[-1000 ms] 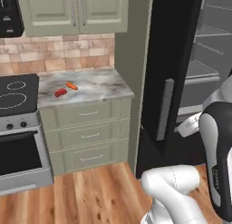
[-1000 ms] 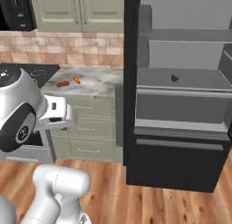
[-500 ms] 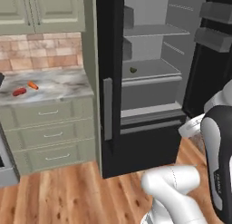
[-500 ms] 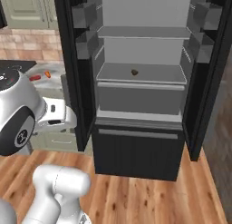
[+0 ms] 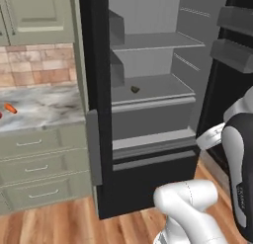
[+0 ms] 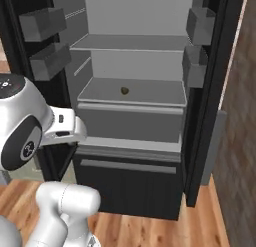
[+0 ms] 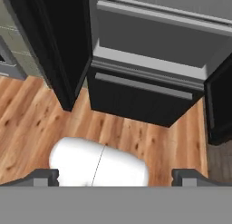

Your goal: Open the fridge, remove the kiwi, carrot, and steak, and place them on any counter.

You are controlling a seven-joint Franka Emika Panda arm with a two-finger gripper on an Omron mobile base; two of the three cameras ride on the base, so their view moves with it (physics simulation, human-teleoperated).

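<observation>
Fridge (image 5: 148, 139) stood with both doors swung wide, grey interior exposed, dark bins (image 6: 47, 23) on the door insides. Kiwi (image 5: 134, 89) sat alone on the middle shelf (image 6: 150, 93), toward the back, also seen from the right base view (image 6: 124, 90). Nothing else seen on the shelves. Carrot (image 5: 10, 108) lay on the marbled worktop (image 5: 44, 107) left of the fridge, at the frame's edge, well apart from the kiwi. Small red bit at the very left edge beside the carrot, too cropped to name. Tool (image 7: 116, 175) pointed down at the wood floor (image 7: 27, 114) in front of the fridge's lower drawer (image 7: 140, 94), fingertips (image 7: 45, 177) set far apart at the bottom corners of the hand view, nothing between them. Held nothing. Sage drawers (image 5: 34, 164) with silver handles under the worktop.
</observation>
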